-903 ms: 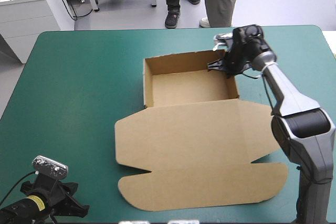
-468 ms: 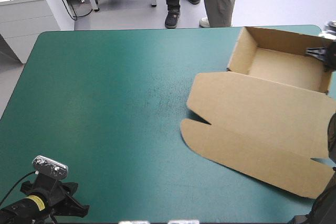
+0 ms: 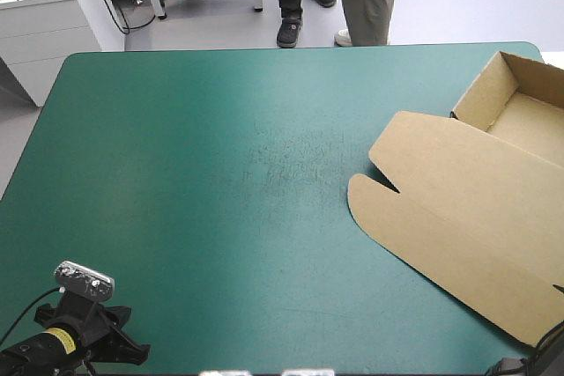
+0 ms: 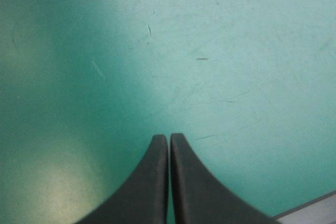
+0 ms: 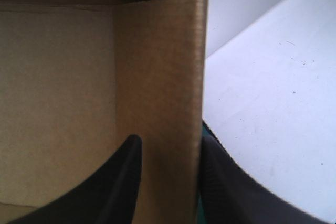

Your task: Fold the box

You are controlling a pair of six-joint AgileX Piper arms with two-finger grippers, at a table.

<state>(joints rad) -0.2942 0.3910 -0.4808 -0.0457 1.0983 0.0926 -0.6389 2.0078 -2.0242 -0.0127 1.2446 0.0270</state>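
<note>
The brown box [image 3: 467, 209] lies at the table's right edge as an open tray [image 3: 520, 116] with its wide lid flat toward the table's middle; part of it runs out of the high view. In the right wrist view my right gripper [image 5: 170, 140] is partly open astride the box's upright side wall [image 5: 157, 77], one finger inside the tray and one outside. That gripper is out of the high view. My left gripper [image 3: 123, 345] rests low at the near left corner, shut with nothing held [image 4: 169, 137], over bare teal-green cover.
A pale surface [image 5: 273, 103] lies beyond the box's wall, off the table's right side. The table's near edge [image 4: 310, 209] shows just beside my left gripper. The teal-green cover [image 3: 220, 173] stretches left of the box.
The box has been dragged from the table's middle to its right edge, turning as it went. My right arm has moved out of the high view. The left arm stayed still.
</note>
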